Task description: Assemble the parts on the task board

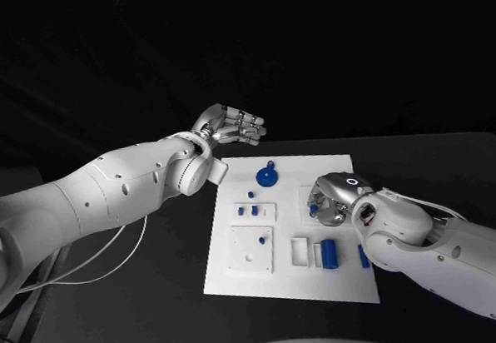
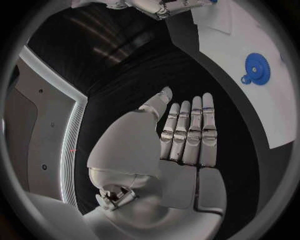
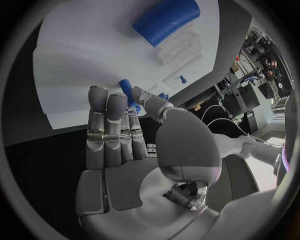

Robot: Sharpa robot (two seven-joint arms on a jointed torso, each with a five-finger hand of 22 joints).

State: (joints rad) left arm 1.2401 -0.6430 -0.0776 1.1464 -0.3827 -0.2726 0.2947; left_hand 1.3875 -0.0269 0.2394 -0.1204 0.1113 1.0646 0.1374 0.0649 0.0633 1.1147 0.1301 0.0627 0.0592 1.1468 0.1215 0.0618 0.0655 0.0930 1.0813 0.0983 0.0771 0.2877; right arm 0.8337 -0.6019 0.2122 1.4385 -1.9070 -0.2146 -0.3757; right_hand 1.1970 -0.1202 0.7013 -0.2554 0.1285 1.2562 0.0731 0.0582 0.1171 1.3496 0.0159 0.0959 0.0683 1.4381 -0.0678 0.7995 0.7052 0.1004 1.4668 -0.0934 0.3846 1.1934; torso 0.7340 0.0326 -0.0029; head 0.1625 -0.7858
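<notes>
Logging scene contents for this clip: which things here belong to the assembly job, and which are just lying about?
Job:
task board
blue gear
blue cylinder
small blue pegs
right hand, over the board
left hand, off the board

Lying about:
white cable
black table

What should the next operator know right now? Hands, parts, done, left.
Left hand: open, fingers straight, hovering over the black table beyond the far edge of the white task board, holding nothing.
Right hand: over the board's right side, fingers closed around a small blue peg.
Parts: blue gear wheel flat near the far edge; blue cylinder lying in a tray near the front; blue pin lying to its right; small blue pegs in the left block.
Done: unclear.
Left: gear, cylinder and pin look unassembled.
</notes>
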